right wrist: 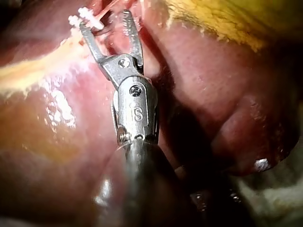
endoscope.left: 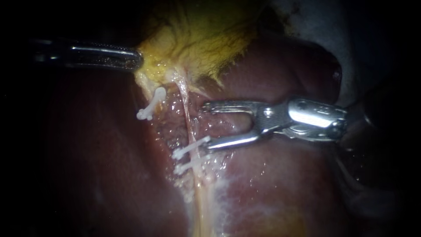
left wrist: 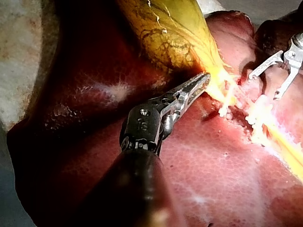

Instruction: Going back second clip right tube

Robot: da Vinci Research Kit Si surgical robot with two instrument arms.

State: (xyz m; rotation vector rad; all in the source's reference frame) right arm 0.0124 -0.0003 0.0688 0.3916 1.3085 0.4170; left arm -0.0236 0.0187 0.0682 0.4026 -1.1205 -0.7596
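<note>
Right tube [endoscope.left: 187, 109]: a pale strand near the centre of the endoscope view. It runs from the yellow tissue at 12 o'clock down toward 6 o'clock. It carries two white clips just below centre, the upper clip [endoscope.left: 190, 147] and the lower clip [endoscope.left: 187, 166]. Both lie across the tube, close together but apart. A third one, the left clip [endoscope.left: 151, 105], sits at 9 o'clock from the tube on a separate short stub, well apart from the pair.

Right instrument [endoscope.left: 207, 126]: enters from 3 o'clock. Its jaws are spread wide in a fork and hold nothing. The right tube lies just off the jaw tips, on their 9 o'clock side and outside the fork. The lower jaw's tip is just beside the right end of the upper clip; I cannot tell whether they touch. The right wrist view shows the same gap between the jaws, with one tip at a clip.

Left instrument [endoscope.left: 137, 59]: enters from 9 o'clock, high in the view. Its jaws are clamped on the yellow edge of the gallbladder [endoscope.left: 206, 35], at 11 o'clock from the tube. In the left wrist view the jaws lie together, tip in that yellow tissue.

Liver [endoscope.left: 285, 184]: dark red, lying under the tube and clips.
</note>
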